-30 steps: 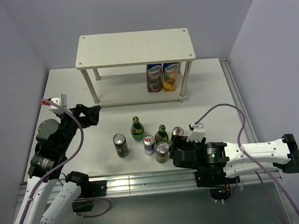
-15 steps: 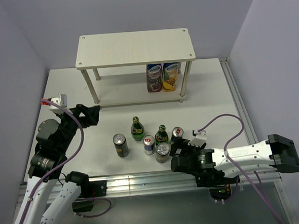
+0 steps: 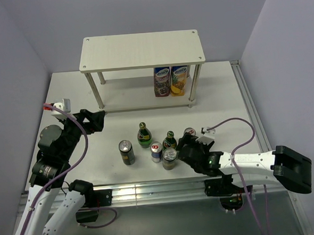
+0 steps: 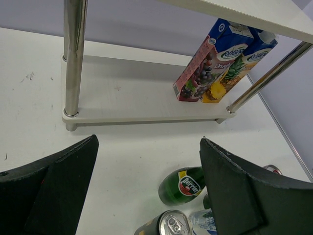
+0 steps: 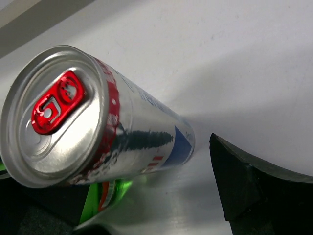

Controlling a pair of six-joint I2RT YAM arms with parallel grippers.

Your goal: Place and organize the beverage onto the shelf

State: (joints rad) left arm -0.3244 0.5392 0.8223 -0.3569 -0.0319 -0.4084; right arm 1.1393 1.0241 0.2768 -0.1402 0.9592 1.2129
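my right gripper (image 3: 183,143) sits low, jaws wide apart, with the silver can (image 5: 98,122) just ahead between them, lined up for a grab. my left gripper (image 4: 147,142), jaws apart and holding nothing, faces the shelf (image 3: 142,49). all six drinks (image 3: 143,135) stand on the table (image 3: 225,92) in front of it.

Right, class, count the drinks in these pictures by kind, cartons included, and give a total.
Black cans: 2
Blue-and-silver cans: 2
Green bottles: 2
Juice cartons: 2
Total: 8
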